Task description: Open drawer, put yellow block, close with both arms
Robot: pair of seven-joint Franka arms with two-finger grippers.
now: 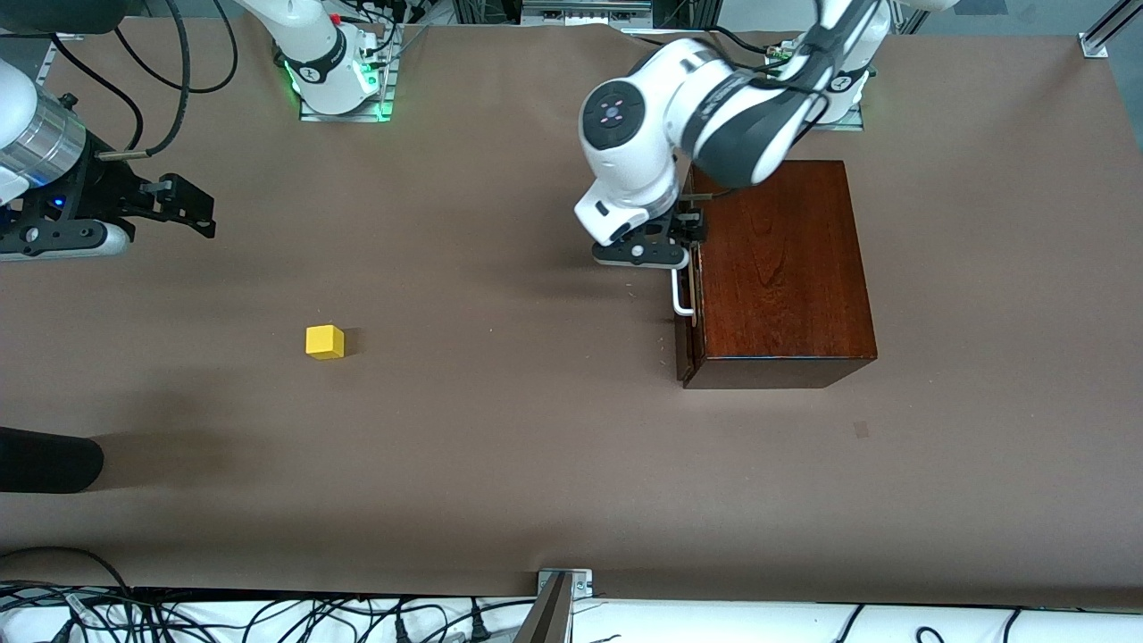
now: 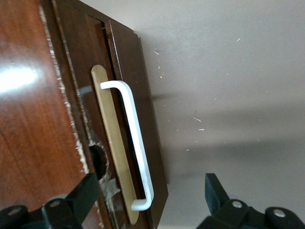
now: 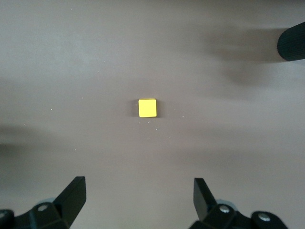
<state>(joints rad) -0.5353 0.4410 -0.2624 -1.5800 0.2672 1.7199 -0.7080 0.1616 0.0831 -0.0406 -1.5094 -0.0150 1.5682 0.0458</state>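
Observation:
The drawer (image 1: 689, 313) is the front of a dark reddish-brown wooden box (image 1: 786, 268) at the left arm's end of the table, and it looks shut. Its white bar handle (image 1: 681, 295) (image 2: 136, 148) faces the table's middle. My left gripper (image 1: 689, 234) (image 2: 147, 191) is open, with the handle still below its fingers (image 2: 86, 191) and nothing gripped. The yellow block (image 1: 324, 341) (image 3: 147, 108) lies on the bare table toward the right arm's end. My right gripper (image 1: 192, 205) (image 3: 139, 193) hangs open and empty over the table, short of the block.
A black cylindrical object (image 1: 49, 460) (image 3: 291, 43) juts in at the right arm's end, nearer the front camera than the block. Cables and a metal bracket (image 1: 563, 589) line the table's near edge. Brown tabletop (image 1: 500, 429) stretches between block and box.

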